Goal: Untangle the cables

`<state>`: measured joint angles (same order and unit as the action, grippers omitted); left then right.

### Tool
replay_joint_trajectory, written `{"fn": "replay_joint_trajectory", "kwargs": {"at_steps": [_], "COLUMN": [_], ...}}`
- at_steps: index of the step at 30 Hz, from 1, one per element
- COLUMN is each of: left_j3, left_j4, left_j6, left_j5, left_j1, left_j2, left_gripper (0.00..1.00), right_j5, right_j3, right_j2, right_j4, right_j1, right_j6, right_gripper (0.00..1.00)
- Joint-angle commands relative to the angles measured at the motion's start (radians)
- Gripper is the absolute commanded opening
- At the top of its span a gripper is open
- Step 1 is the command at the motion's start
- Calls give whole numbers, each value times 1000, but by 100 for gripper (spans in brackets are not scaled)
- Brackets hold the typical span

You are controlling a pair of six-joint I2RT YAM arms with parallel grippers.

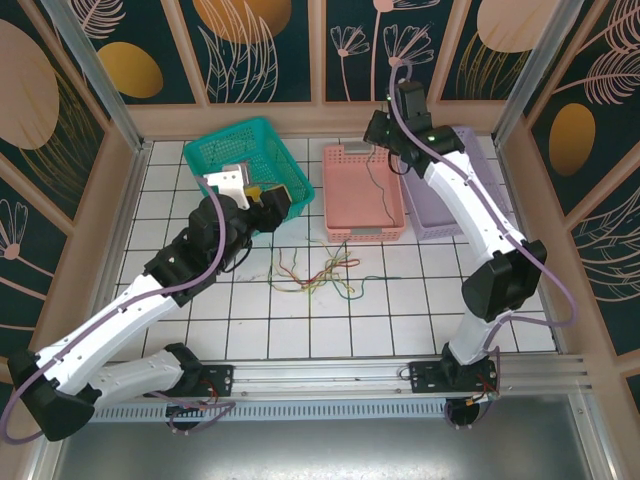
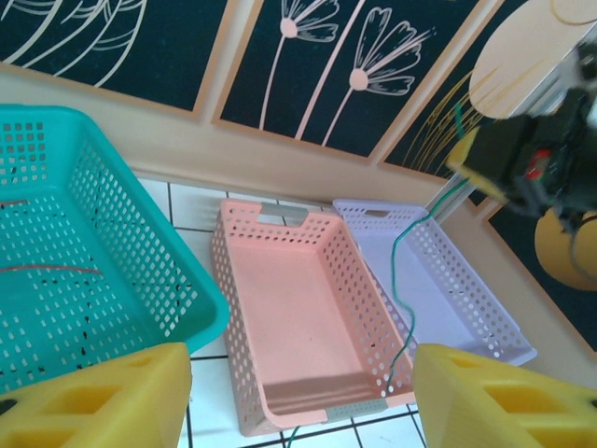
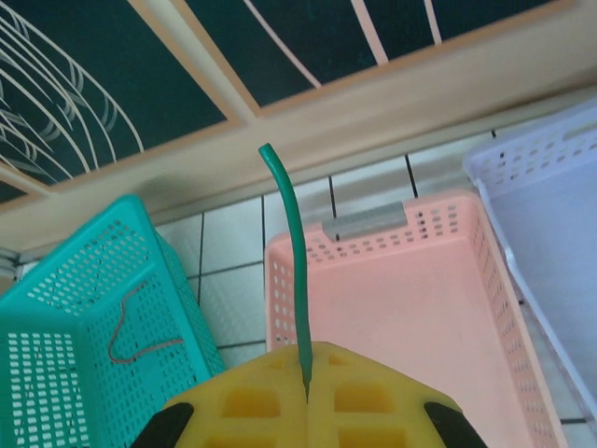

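Note:
A loose tangle of yellow, green and red cables [image 1: 315, 275] lies on the white tiles in front of the baskets. My right gripper [image 1: 385, 135] hovers over the far end of the pink basket [image 1: 345, 200]. Its yellow pads [image 3: 308, 397] are shut on a green cable [image 3: 297, 271]. That green cable [image 1: 383, 195] hangs down into the pink basket and ends by its near wall [image 2: 403, 280]. One red cable [image 3: 131, 341] lies inside the teal basket [image 1: 240, 150]. My left gripper [image 1: 262, 197] sits beside the teal basket's near right corner, open, with nothing between its fingers [image 2: 103, 397].
A lilac basket [image 1: 440, 200] stands right of the pink one, against the right wall. The three baskets line the back of the table. Metal posts and patterned panels enclose the sides. The arms' lilac hoses run along both arms.

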<state>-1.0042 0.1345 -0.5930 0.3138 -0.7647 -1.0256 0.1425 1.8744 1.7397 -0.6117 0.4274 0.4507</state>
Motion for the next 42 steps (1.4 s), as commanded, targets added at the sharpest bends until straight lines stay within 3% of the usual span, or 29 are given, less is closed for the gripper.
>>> {"fn": "replay_joint_trajectory", "kwargs": {"at_steps": [1, 12, 18, 23, 28, 36, 42], "left_j3": [16, 5, 1, 2, -3, -2, -2], "left_j4": [8, -8, 7, 28, 54, 96, 111], "left_j6": [-15, -14, -14, -26, -43, -54, -69], "left_j5": [10, -24, -13, -13, 5, 36, 36], "left_j1": [2, 2, 3, 4, 3, 2, 3], "left_j2": [3, -42, -33, -23, -3, 33, 29], "left_gripper": [64, 64, 64, 64, 64, 65, 67], "right_j5": [36, 25, -7, -64, -218, -426, -414], "right_j3": [61, 88, 21, 54, 193, 196, 223], "right_j2": [-16, 25, 98, 248, 430, 527, 508], "right_j4": [-30, -40, 1, 9, -52, -2, -20], "right_j1": [7, 5, 6, -1, -31, -120, -139], "right_j6": [-20, -50, -42, -13, 85, 270, 272], "right_gripper": [0, 0, 0, 0, 0, 13, 43]}}
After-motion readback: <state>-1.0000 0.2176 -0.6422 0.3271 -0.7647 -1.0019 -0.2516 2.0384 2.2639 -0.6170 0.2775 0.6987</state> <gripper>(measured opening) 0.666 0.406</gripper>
